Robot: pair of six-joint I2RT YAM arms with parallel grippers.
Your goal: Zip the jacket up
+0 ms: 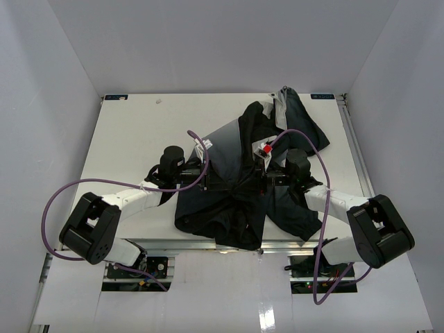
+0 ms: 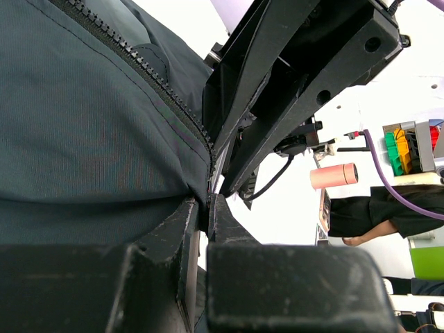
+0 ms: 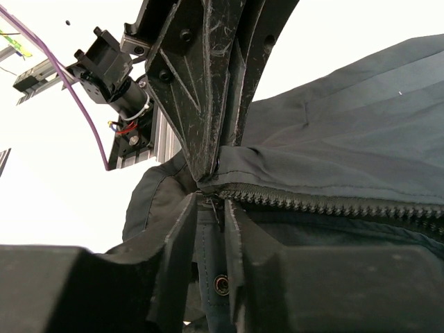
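The dark jacket (image 1: 239, 215) lies bunched on the right half of the white table (image 1: 132, 139), with a lighter grey panel (image 1: 225, 142) showing. Both grippers meet at its middle. My left gripper (image 2: 206, 202) is shut on a fold of the jacket (image 2: 90, 139) just below the end of the zipper teeth (image 2: 149, 73). My right gripper (image 3: 210, 208) stands with its jaws apart. The small zipper pull (image 3: 216, 207) hangs in the gap between them, at the end of the open teeth (image 3: 333, 205). A snap button (image 3: 221, 282) shows lower in that gap.
White walls close in the table on three sides. Purple cables (image 1: 201, 149) loop over both arms and the jacket. The jacket's hem hangs over the table's near edge (image 1: 229, 244). The left arm's fingers (image 3: 201, 83) stand right beside the right gripper's jaws.
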